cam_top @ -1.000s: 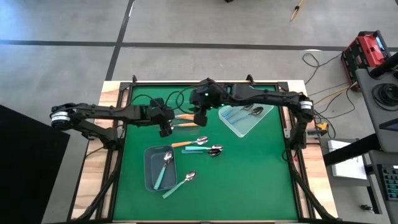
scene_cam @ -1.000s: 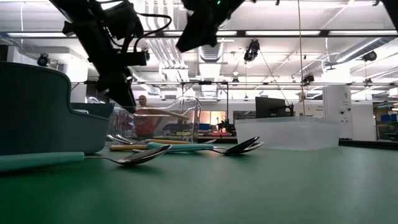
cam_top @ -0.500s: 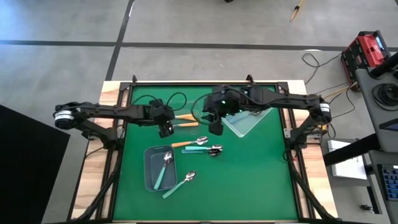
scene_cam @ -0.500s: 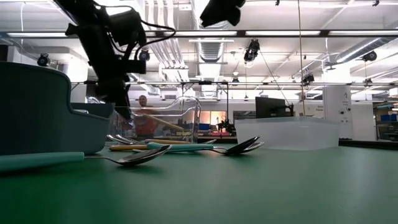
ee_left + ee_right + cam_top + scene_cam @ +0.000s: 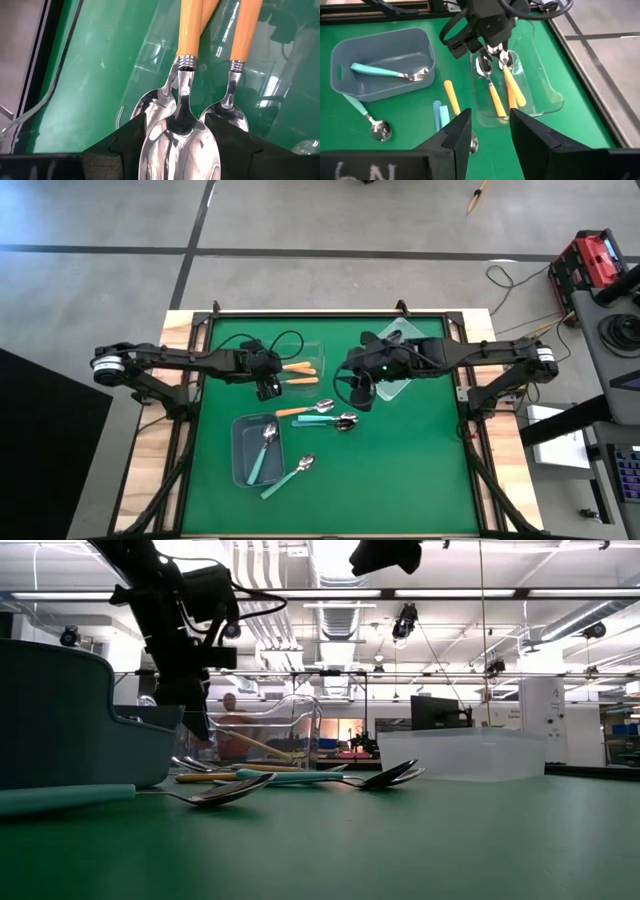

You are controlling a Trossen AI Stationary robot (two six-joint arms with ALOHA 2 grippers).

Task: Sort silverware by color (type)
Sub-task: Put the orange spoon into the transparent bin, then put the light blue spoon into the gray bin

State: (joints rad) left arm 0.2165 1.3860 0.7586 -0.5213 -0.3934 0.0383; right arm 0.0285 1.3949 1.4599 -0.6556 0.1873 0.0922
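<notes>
Left hand [image 5: 268, 388]: over the clear tray [image 5: 318, 356] at the bench's [image 5: 420, 470] 11 o'clock, pinching an orange-handled spoon [image 5: 182, 107] by the bowl; two more orange spoons [image 5: 492, 80] lie inside.
Right hand [image 5: 361, 390]: near centre, fingers spread, nothing held.
Grey bin [image 5: 240, 448], 7 o'clock: one teal spoon [image 5: 265, 452].
Loose spoons [image 5: 325, 415] at centre.
Legible writing: an "N" on the right gripper.

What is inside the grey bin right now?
The grey bin holds one teal-handled spoon, lying across its floor. The low view shows only the bin's outer wall, but the right wrist view shows nothing else in it.
</notes>
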